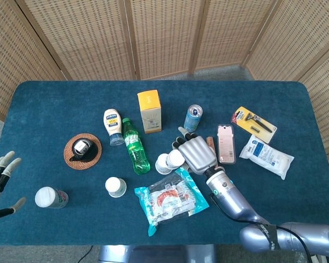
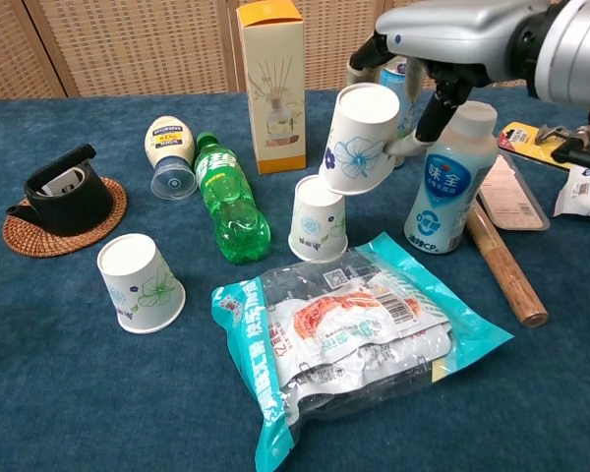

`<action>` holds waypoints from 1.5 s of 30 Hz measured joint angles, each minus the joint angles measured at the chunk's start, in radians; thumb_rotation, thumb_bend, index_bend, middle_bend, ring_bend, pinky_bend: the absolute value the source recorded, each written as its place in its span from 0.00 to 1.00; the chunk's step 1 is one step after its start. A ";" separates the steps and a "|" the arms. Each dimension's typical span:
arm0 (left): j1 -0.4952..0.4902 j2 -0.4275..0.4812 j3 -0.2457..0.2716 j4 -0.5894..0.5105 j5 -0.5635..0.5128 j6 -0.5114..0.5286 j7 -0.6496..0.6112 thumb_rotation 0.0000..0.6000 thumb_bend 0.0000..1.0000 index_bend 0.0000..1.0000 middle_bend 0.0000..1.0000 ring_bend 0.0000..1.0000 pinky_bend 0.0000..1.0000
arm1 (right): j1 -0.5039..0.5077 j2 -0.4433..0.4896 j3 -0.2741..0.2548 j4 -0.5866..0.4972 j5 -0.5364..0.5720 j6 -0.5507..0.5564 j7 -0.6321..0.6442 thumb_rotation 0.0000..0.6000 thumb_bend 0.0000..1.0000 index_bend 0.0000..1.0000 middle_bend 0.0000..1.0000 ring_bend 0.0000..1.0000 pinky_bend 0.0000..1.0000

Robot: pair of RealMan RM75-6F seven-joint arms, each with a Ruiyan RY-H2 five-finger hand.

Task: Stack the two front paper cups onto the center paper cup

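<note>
1. R hand (image 2: 442,59) grips a held cup (image 2: 359,138) by its wall, fingers curled round it; cup tilted, mouth down, its rim touching or just above the upturned base of the centre cup (image 2: 319,218).
2. Centre cup stands upside down, mouth down; can't tell what's inside. Tight spot: green bottle (image 2: 228,197) just beside on one side, white bottle (image 2: 446,187) near on the other, snack bag (image 2: 349,334) touching or nearly at its base in front.
3. 2nd cup (image 2: 138,282) stands near the front edge, slightly tilted, mouth down, inside not seen. Bare cloth around it; well apart from the centre cup.
4. L hand (image 1: 0,181) at the table's (image 1: 44,98) left edge, fingers spread, holding nothing. White jar (image 1: 49,197) near it.
5. Behind: mayo (image 2: 167,152) lying down, box (image 2: 272,84) upright, coaster (image 2: 39,231) with a black item on it.
6. Right side: wooden rod (image 2: 506,265), razor pack (image 1: 254,124), white pouch (image 1: 266,156), phone (image 1: 226,142), can (image 1: 192,118).
</note>
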 measured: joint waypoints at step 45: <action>0.002 0.007 -0.002 -0.001 0.002 0.010 -0.012 1.00 0.27 0.05 0.00 0.00 0.09 | 0.166 -0.116 -0.023 0.072 0.214 0.041 -0.071 1.00 0.37 0.41 0.36 0.10 0.38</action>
